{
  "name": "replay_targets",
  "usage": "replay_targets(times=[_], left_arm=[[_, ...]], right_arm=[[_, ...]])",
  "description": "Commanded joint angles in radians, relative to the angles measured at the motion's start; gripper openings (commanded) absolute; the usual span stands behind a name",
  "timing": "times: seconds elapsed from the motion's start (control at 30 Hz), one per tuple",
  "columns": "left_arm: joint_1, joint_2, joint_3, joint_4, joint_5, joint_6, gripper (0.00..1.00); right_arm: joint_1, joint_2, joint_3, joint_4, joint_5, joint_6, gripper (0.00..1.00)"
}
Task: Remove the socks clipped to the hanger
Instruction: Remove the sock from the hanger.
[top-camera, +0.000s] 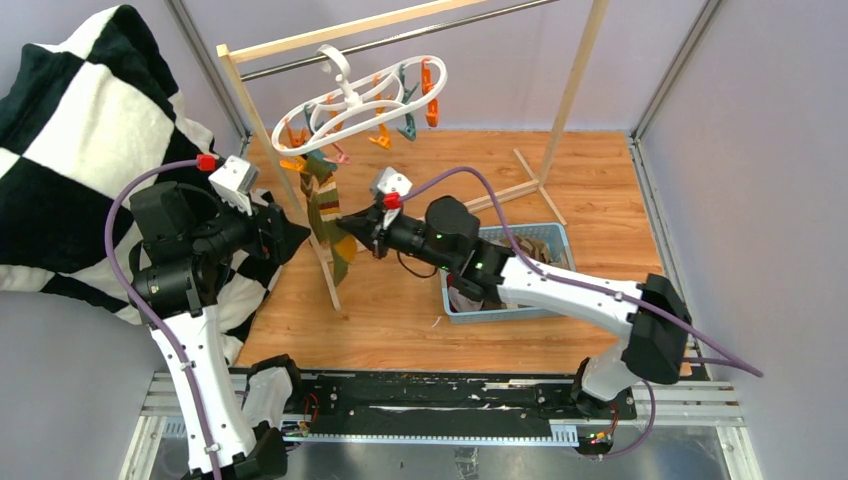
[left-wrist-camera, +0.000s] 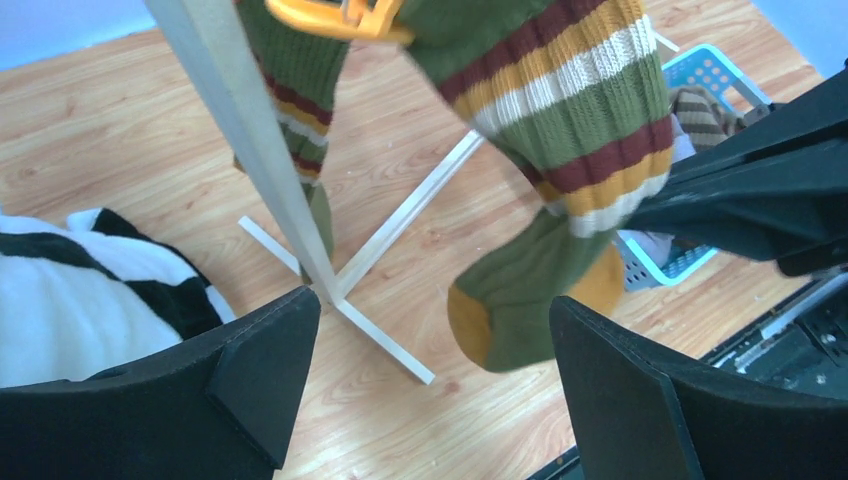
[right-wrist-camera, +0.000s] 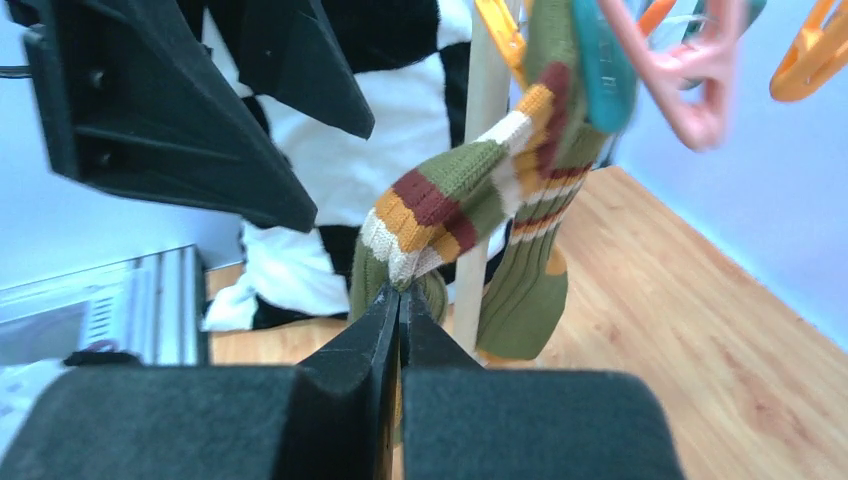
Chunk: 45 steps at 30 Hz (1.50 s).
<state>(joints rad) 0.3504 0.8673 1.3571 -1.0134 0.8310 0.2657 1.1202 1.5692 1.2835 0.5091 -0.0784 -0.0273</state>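
The right hand (top-camera: 345, 226), its black fingers drawn together to a point, meets the olive green striped socks (top-camera: 322, 200), which dangle just to its left from the white plastic oval clip hanger (top-camera: 355, 100) above it. The left hand (top-camera: 292, 236) sits just across the socks from it, with the black-and-white checkered blanket (top-camera: 70, 130) on its outer side. Behind the right hand's wrist, a light blue plastic basket (top-camera: 480, 316) stands on the wooden table (top-camera: 400, 300).

Left wrist view: striped socks (left-wrist-camera: 560, 130) cut off at top edge, orange clip (left-wrist-camera: 335, 18) only partly in frame. Right wrist view: pink clip (right-wrist-camera: 690, 80) & teal clip (right-wrist-camera: 600, 60) blurred. Top view: basket (top-camera: 510, 313) contents mostly hidden behind right arm (top-camera: 560, 285); blanket (top-camera: 80, 130) cut by left edge.
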Motion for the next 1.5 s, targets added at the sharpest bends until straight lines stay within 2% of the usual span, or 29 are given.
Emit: replay_targets(times=[0.0,0.17,0.27,0.4,0.53,0.77,0.9,1.23,1.33,1.4,1.47], left_arm=[[-0.001,-0.025,-0.022,-0.037,0.107,0.033,0.92],[-0.001,-0.048,-0.062,-0.057,0.238,0.061,0.89],[-0.002,-0.058,-0.094,-0.056,0.339,0.056,0.88],[-0.021,-0.066,-0.112,-0.056,0.440,0.059,0.89],[-0.080,-0.079,-0.120,-0.056,0.457,0.057,0.95],[-0.160,-0.104,-0.175,-0.057,0.550,0.066,1.00],[-0.217,-0.103,-0.179,-0.060,0.566,0.075,1.00],[-0.224,-0.060,-0.180,-0.068,0.556,0.153,0.99],[-0.224,-0.064,-0.183,-0.068,0.542,0.172,0.93],[-0.224,-0.072,-0.188,-0.069,0.508,0.179,0.85],[-0.223,-0.079,-0.198,-0.068,0.467,0.188,0.74]], right_arm=[[-0.061,-0.119,-0.114,-0.017,-0.213,0.177,0.00],[-0.139,-0.210,-0.212,0.106,-0.552,0.380,0.00],[-0.164,-0.221,-0.224,0.196,-0.695,0.488,0.00],[-0.172,-0.216,-0.206,0.236,-0.800,0.555,0.00],[-0.177,-0.197,-0.182,0.272,-0.887,0.614,0.00],[-0.229,-0.156,-0.187,0.557,-0.904,0.890,0.00],[-0.230,-0.111,-0.160,0.582,-0.912,0.924,0.00],[-0.194,0.000,-0.060,0.606,-0.890,0.975,0.01],[-0.170,0.023,-0.036,0.593,-0.878,0.963,0.04],[-0.156,0.035,-0.019,0.561,-0.877,0.946,0.07],[-0.148,0.040,-0.012,0.518,-0.865,0.925,0.16]])
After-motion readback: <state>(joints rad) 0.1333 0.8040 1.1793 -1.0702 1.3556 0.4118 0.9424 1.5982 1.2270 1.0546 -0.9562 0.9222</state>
